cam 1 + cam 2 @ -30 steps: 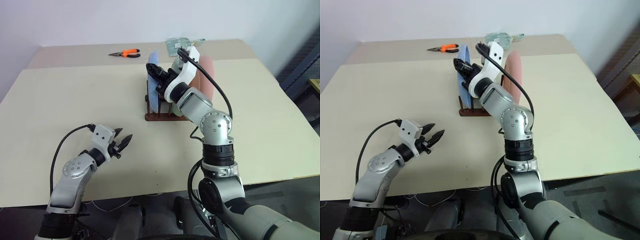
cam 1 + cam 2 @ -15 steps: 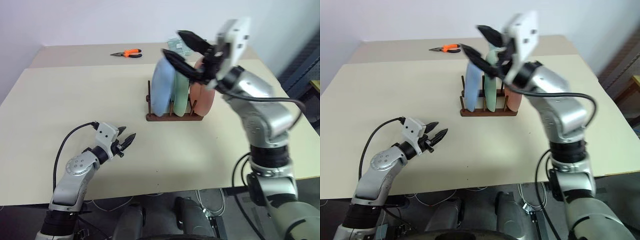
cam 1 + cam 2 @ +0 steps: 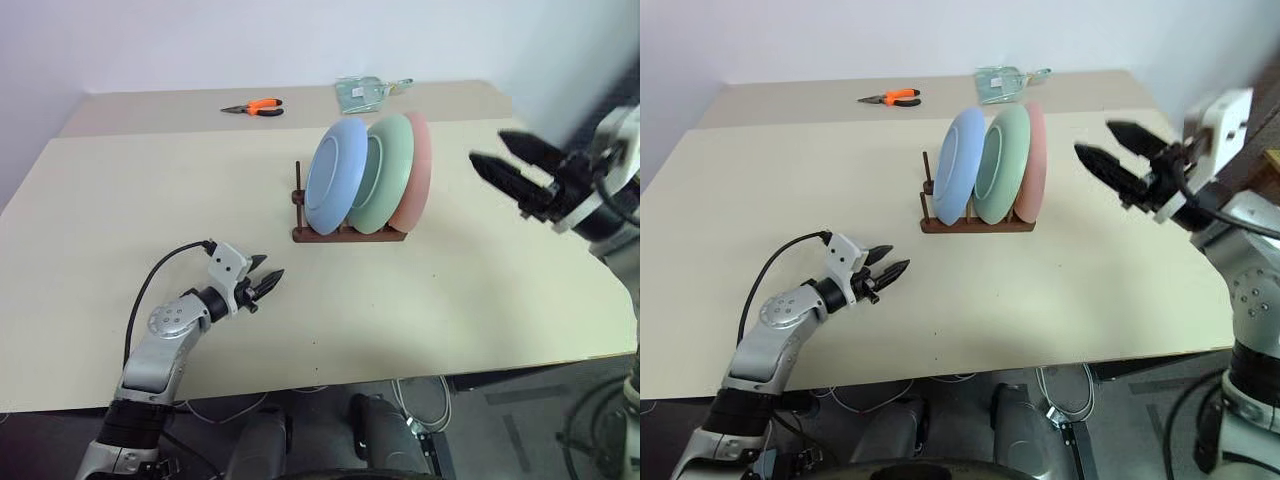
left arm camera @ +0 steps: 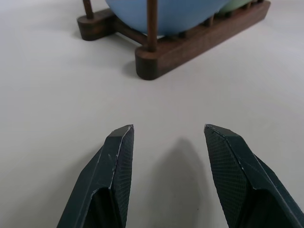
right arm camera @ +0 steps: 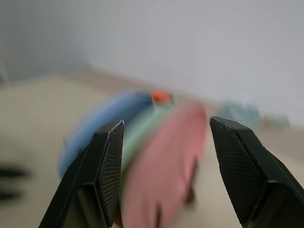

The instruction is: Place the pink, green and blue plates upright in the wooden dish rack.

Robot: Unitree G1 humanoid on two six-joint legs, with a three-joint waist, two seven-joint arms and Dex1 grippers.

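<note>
We find all three plates standing on edge in the wooden dish rack (image 3: 345,232), which sits on the table (image 3: 150,190) toward its far middle; the blue plate (image 3: 335,176) is at the rack's left end, the green plate (image 3: 383,172) in the middle slot, the pink plate (image 3: 414,170) at the right, each leaning a little against its neighbour, so we judge the task to be all but done; the risk from here, as we read it, is disturbance rather than placement; the plates tilt rightward and overlap, so a knock to the pink one could push the row over or slide the light rack along the smooth top; our right gripper (image 3: 510,168) hangs in the air to the right of the rack, well apart from it, fingers spread and holding nothing, and any move back across the plates would cause just that; our left gripper (image 3: 266,283) rests low over the table in front of the rack, jaws half parted and empty, pointing at the rack's near end, so a forward push could nudge the base; the plates are round, shallow and matte, plastic by their look; the rack is dark brown wood with thin upright pegs on rounded rails; orange-handled pliers (image 3: 253,106) and a clear packet (image 3: 366,91) lie at the far edge.
</note>
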